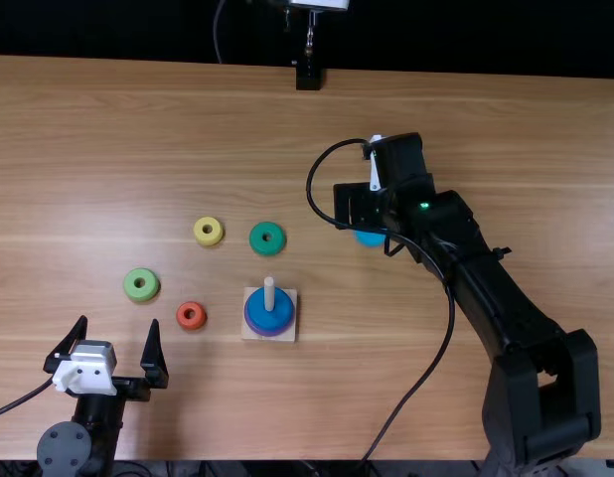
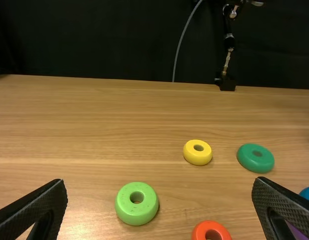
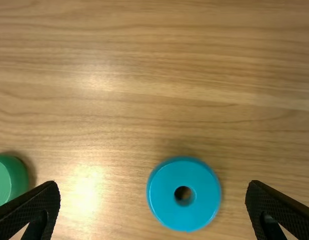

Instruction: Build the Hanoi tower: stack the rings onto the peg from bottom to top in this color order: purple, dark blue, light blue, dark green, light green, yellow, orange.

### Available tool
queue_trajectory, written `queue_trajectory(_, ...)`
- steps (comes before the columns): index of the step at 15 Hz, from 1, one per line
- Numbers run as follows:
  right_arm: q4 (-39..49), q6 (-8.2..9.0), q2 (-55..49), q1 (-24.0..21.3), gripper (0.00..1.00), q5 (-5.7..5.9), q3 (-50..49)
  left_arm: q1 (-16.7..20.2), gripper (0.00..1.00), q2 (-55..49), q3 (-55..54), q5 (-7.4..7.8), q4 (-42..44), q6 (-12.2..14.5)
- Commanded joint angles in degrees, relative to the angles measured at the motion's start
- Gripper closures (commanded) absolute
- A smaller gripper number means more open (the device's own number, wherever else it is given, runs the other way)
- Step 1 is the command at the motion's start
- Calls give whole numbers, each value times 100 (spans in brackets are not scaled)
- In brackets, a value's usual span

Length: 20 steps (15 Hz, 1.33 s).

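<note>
Ring (image 3: 185, 216), light blue, lies on table (image 3: 104, 55) under right gripper (image 3: 153, 185), fingers spread, off-centre between them; uncorrected descent could land one finger on its rim, skidding it away.

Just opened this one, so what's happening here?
A ring tower is being built in colour order. The purple ring and dark blue ring are on the peg. The right gripper, open, is over the light blue ring, apparently about to take it. The left gripper is open and holds nothing. The dark green, light green, yellow and orange rings lie loose on the table.
</note>
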Motion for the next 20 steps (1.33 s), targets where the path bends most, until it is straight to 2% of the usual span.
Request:
queue_trajectory(1,-10,-8,418,-27,0,-83,-9,70,0,-62,-211,-1,-22,37)
queue_trajectory(4,0,-19,567,-317,0,-72,8,70,0,-62,-211,-1,-22,37)
queue_trajectory(10,-127,-50,787,-326,0,-72,114,70,0,-62,-211,-1,-22,37)
queue_trajectory(12,-359,-156,849,-317,0,-72,131,70,0,-62,-211,-1,-11,37)
queue_trajectory(20,-548,-156,980,-282,0,-51,237,70,0,-62,-211,-1,-22,37)
